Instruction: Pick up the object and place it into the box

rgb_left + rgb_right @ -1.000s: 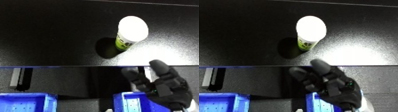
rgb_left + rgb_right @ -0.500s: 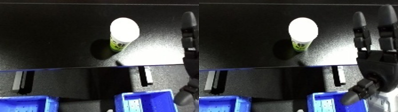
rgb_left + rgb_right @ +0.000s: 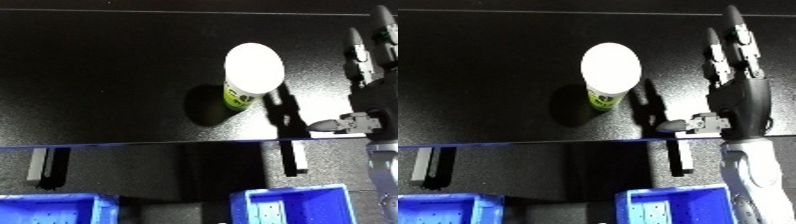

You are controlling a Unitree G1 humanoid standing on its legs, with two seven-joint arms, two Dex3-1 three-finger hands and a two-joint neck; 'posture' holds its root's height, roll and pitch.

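Reaching farther over table, robot hand (image 3: 740,102) open, nearer bottle (image 3: 609,75)

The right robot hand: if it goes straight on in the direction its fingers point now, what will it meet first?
Probably nothing: the right robot hand points along the bare black table toward its far edge. The white-capped bottle stands off to its left, outside that line.

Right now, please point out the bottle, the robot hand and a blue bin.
bottle (image 3: 611,67), right eye view, on its white cap.
right robot hand (image 3: 740,102), right eye view, on the palm.
blue bin (image 3: 678,207), right eye view, on its rim.
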